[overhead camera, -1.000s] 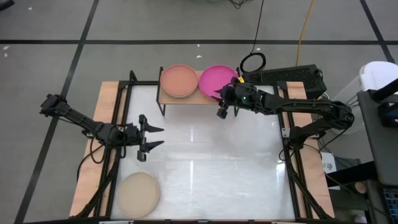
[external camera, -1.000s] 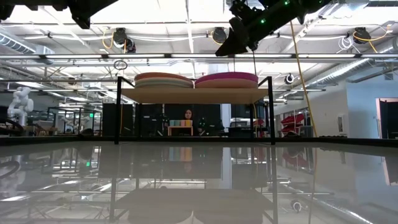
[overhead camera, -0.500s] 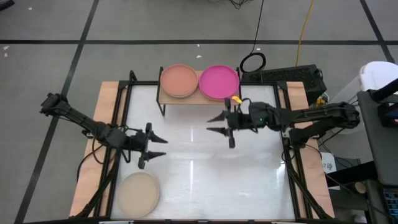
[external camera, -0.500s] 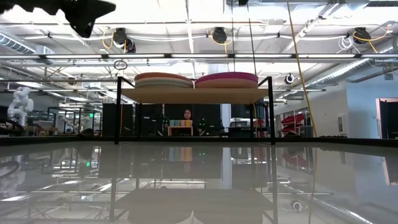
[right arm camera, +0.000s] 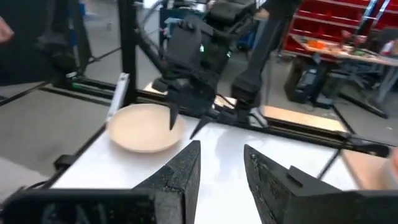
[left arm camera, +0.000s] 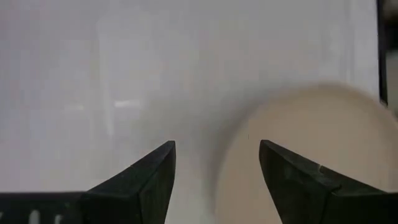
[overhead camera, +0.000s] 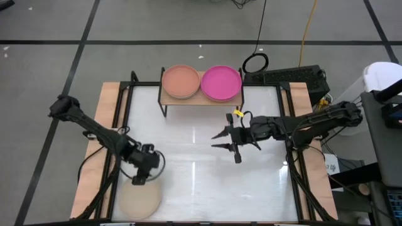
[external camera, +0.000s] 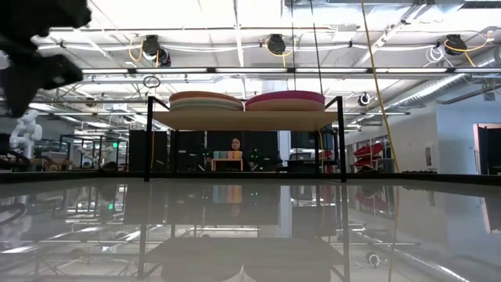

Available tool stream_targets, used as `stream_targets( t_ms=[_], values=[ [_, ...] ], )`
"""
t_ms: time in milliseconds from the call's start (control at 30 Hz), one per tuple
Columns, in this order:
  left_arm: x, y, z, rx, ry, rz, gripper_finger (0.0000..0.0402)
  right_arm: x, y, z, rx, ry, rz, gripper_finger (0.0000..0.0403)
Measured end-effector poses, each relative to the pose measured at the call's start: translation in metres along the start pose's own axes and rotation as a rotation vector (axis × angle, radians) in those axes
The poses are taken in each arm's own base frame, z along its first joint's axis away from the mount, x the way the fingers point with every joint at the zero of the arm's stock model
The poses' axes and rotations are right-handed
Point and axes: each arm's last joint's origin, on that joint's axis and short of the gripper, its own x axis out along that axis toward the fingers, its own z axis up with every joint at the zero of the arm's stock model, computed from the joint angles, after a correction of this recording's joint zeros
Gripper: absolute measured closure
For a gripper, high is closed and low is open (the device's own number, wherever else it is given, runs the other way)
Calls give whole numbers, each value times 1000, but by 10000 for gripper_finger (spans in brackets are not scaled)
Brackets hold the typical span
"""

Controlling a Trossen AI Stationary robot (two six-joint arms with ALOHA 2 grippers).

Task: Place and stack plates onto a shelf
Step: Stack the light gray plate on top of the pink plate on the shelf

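Note:
A grey-beige plate (overhead camera: 139, 196) lies flat on the table near its near left corner; it also shows in the left wrist view (left arm camera: 311, 149) and the right wrist view (right arm camera: 144, 127). My left gripper (overhead camera: 139, 177) hangs open just above the plate's far rim, fingers pointing down (left arm camera: 217, 146). The shelf (overhead camera: 201, 95) stands at the far edge and carries a stack topped by a peach-orange plate (overhead camera: 181, 81) and a magenta plate (overhead camera: 221, 83). My right gripper (overhead camera: 215, 141) is open and empty above mid-table, fingers pointing left (right arm camera: 222, 146).
In the low view the shelf's wooden top (external camera: 246, 119) rests on thin black legs, with the two plate stacks (external camera: 206, 101) (external camera: 286, 99) on it. The glossy table top (overhead camera: 201, 182) has a black frame and wooden side strips. A person sits far behind the shelf.
My right gripper drew back from the magenta plate on the shelf toward the near side, ending above mid-table with fingers pointing left; the plate stayed on the shelf. My left gripper moved toward the near edge and tipped down over the grey-beige plate.

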Motion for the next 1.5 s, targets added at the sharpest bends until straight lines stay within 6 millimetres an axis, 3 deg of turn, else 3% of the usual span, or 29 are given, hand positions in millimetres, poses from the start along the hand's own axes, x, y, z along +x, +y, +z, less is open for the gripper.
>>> stream_targets(
  t_ms=[267,633,733,933,1067,1300,1500],
  values=[
    [36,-13,-5,71,164,16,167,1,24,-19,-39,-52,73,298],
    [60,-12,-8,113,262,69,173,-2,29,-48,-23,-125,67,298],
    [60,-12,-7,144,261,66,209,-3,29,-52,-22,-140,63,298],
    [60,-10,-6,139,277,30,329,-3,29,-54,-21,-149,63,298],
    [61,-13,-3,182,248,-10,386,-4,29,-52,-32,-170,59,298],
    [55,-6,5,196,193,-55,393,-4,29,-48,-32,-207,57,298],
    [21,12,19,195,35,-60,394,-29,31,-21,9,-390,75,298]
  ],
)
